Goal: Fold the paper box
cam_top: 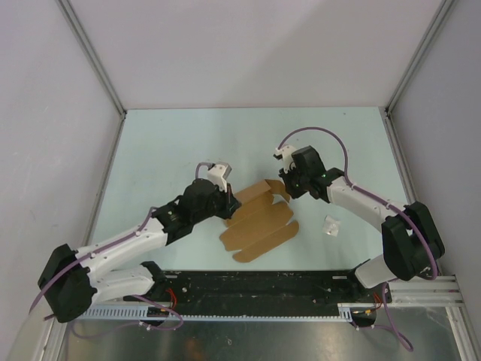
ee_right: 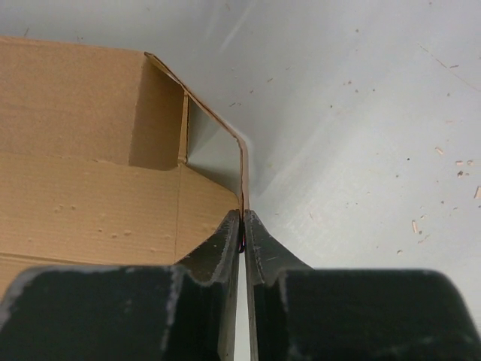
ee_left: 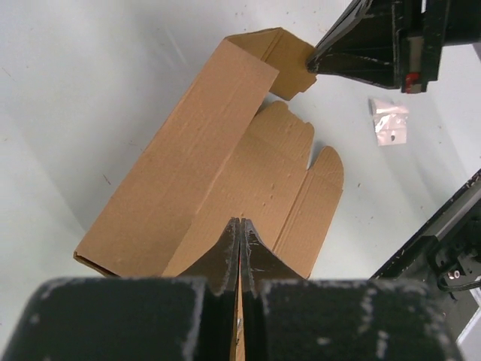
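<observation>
Above paper box (cam_top: pixel 259 224) — left gripper (ee_left: pixel 240 244); on its edge — right gripper (ee_right: pixel 242 226) — table (cam_top: pixel 180 143) beyond.

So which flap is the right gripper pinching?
The small end flap at the far end of the paper box, standing up; the rounded tab flaps lie flat.

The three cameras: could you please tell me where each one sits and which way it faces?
Top: above and behind, looking down at the table; left arm and right arm show.
Left wrist: looks along the shut left fingers across the box.
Right wrist: looks along the right fingers pinching a box flap.
All three share the box.
</observation>
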You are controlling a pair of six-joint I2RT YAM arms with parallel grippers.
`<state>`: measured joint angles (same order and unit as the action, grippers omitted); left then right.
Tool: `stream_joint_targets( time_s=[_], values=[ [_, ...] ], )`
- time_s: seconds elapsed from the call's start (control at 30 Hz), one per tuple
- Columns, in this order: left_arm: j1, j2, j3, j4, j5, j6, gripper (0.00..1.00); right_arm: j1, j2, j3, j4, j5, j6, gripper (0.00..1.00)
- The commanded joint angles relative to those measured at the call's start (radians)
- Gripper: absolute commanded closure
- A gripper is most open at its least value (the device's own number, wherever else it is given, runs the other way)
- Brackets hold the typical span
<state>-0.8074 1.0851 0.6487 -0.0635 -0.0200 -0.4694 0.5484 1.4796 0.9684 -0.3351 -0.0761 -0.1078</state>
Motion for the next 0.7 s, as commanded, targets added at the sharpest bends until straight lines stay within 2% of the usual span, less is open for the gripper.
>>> stream_joint_targets(
  time_s=[0.0,0.17,0.3,0.5,0.67],
  values=[
    [-0.003,-0.034,-0.017,0.016,0.012,0.014,1.00,0.002,-0.012,0.053,0.013,0.021,-0.010,0.91],
    [-0.068,-0.011,-0.020,0.017,0.020,0.020,1.00,0.005,0.004,0.090,-0.019,0.016,-0.020,0.94],
    [-0.159,0.007,-0.029,0.048,-0.069,0.015,1.00,0.004,0.007,0.095,-0.030,0.012,0.000,0.96],
    [-0.298,0.080,-0.106,0.295,-0.187,0.002,1.00,0.002,0.005,0.095,-0.044,-0.013,0.014,0.98],
    [-0.317,0.211,-0.081,0.436,-0.262,0.021,1.00,0.001,0.002,0.095,-0.056,-0.030,0.017,1.00]
  ],
)
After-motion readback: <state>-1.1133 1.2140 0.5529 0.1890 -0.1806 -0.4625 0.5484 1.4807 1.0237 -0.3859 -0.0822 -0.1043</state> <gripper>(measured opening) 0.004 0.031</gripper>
